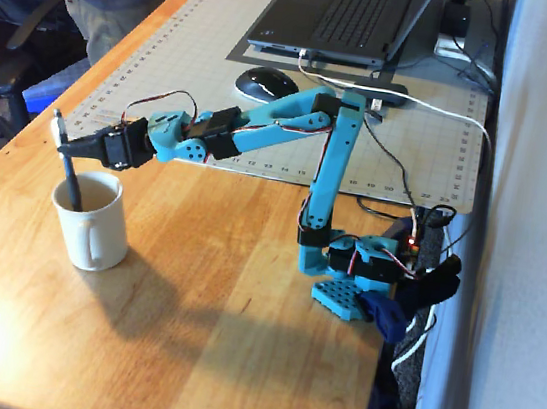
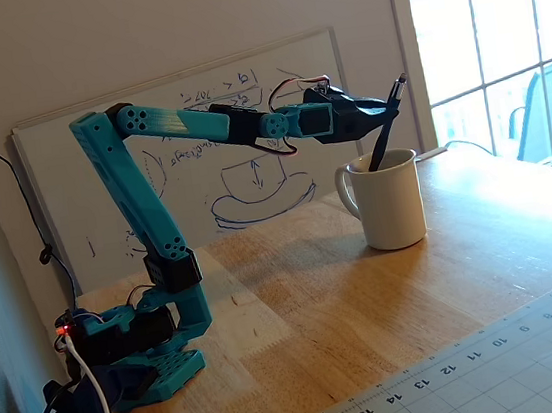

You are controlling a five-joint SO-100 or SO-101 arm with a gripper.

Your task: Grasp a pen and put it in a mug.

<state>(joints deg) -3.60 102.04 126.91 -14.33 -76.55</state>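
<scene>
The black pen (image 1: pixel 65 163) is being gripped near its upper part by the closed black fingers (image 1: pixel 62 146) of the teal arm (image 1: pixel 263 128); in both fixed views the pen is being held tilted, with its lower end already inside the white mug (image 1: pixel 93 222) directly below the fingers, and its tip hidden by the mug wall; the same hold is being shown from the other side, where the fingers (image 2: pixel 385 109) are being kept just above the rim of the mug (image 2: pixel 388 200) and the pen (image 2: pixel 385 131) is being leaned toward the window; the mug is being carried upright by the wooden desk (image 1: pixel 188 314), handle turned toward the arm's base.
</scene>
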